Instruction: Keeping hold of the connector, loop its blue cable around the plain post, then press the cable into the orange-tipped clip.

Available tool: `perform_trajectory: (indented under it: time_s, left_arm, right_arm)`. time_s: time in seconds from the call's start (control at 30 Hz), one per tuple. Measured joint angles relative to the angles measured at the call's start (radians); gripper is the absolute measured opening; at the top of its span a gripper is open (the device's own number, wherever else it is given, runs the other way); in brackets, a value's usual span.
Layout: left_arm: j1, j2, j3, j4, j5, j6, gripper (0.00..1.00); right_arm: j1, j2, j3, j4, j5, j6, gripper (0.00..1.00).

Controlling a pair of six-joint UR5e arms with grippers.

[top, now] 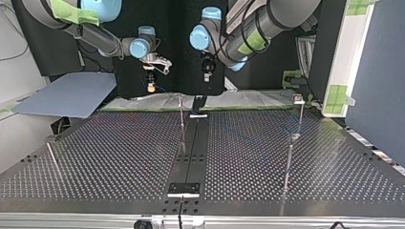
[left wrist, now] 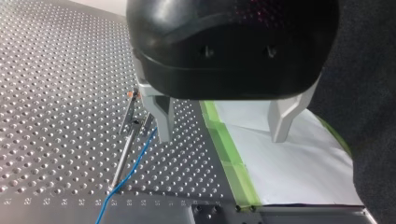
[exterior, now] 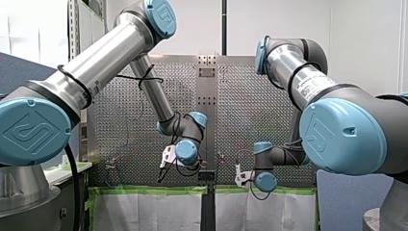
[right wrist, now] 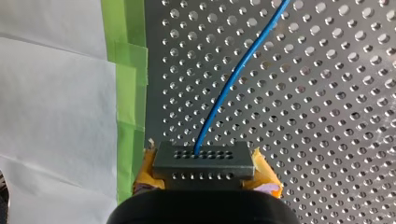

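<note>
Front view: two arms reach over a perforated table (exterior: 250, 120). The left gripper (exterior: 166, 159) hangs near the middle, and the right gripper (exterior: 238, 175) sits lower, just beside it. At this range their fingers cannot be read.

Top view: the arms enter from the top edge, the right one at the view's left. Its yellow-padded fingers seem to pinch something small, though it is too far off to name. Several thin posts stand on the table.

Left wrist view: the black left gripper is spread wide, and its metal fingers (left wrist: 163, 116) hold nothing. Beyond one finger, a blue cable (left wrist: 133, 170) runs beside a thin rod (left wrist: 122, 156). At the rod's far end is the orange-tipped clip (left wrist: 131, 94). The cable is not in the clip.

Right wrist view: yellow pads (right wrist: 264, 170) clamp a dark connector (right wrist: 201, 161) from both sides. The cable leaves the connector's face and curves away over the perforated table. To one side lie green tape (right wrist: 126, 93) and white paper (right wrist: 56, 93).
</note>
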Motion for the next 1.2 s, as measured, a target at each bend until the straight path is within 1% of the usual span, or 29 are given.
perform_trajectory:
  time_s: [0.1, 0.2, 0.3, 0.37, 0.4, 0.47, 0.53, 0.57, 0.63, 0.67, 0.8, 0.83, 0.93, 1.07, 1.2]
  left_arm:
    - [0.0, 0.0, 0.0, 0.0, 0.002, 0.0, 1.0]
    - [0.001, 0.0, 0.0, 0.0, 0.007, 0.0, 1.0]
    - [0.001, 0.0, 0.0, 0.0, 0.011, 0.0, 1.0]
    - [0.001, 0.0, 0.0, 0.0, 0.012, 0.0, 1.0]
    - [0.002, 0.0, 0.0, 0.0, 0.012, 0.0, 1.0]
    - [0.003, 0.0, 0.0, 0.0, 0.015, 0.0, 1.0]
    - [0.003, 0.0, 0.0, 0.0, 0.018, 0.0, 1.0]
    - [0.004, 0.0, 0.0, -0.001, 0.019, 0.0, 1.0]
    - [0.004, 0.0, 0.0, -0.001, 0.02, 0.0, 1.0]
    - [0.004, 0.0, 0.0, -0.001, 0.021, 0.0, 1.0]
    - [0.006, 0.0, 0.0, 0.0, 0.023, -0.001, 1.0]
    - [0.007, 0.0, 0.0, 0.0, 0.024, -0.001, 1.0]
    - [0.011, 0.0, 0.0, 0.0, 0.024, 0.0, 1.0]
    - [0.014, -0.001, 0.0, 0.01, 0.035, 0.003, 1.0]
    - [0.016, -0.001, 0.0, 0.032, 0.049, 0.007, 1.0]
  right_arm:
    - [0.004, 0.002, -0.002, 0.003, 0.0, -0.005, 0.0]
    - [0.01, 0.002, -0.002, 0.006, 0.001, -0.014, 0.0]
    - [0.018, 0.002, -0.002, 0.012, 0.002, -0.037, 0.0]
    - [0.024, 0.002, -0.002, 0.023, 0.0, -0.056, 0.0]
    - [0.027, 0.002, -0.002, 0.027, -0.001, -0.061, 0.0]
    - [0.036, 0.0, -0.001, 0.042, -0.009, -0.079, 0.0]
    - [0.052, -0.008, -0.001, 0.061, -0.012, -0.101, 0.0]
    - [0.056, -0.01, 0.0, 0.064, -0.01, -0.106, 0.0]
    - [0.078, -0.024, 0.0, 0.079, 0.003, -0.125, 0.0]
    - [0.087, -0.031, 0.001, 0.085, 0.011, -0.13, 0.0]
    - [0.123, -0.062, 0.012, 0.099, 0.043, -0.138, 0.0]
    - [0.134, -0.072, 0.02, 0.099, 0.05, -0.138, 0.0]
    - [0.155, -0.096, 0.044, 0.089, 0.063, -0.133, 0.0]
    - [0.163, -0.108, 0.078, 0.064, 0.073, -0.127, 0.0]
    - [0.166, -0.11, 0.123, 0.021, 0.078, -0.117, 0.0]
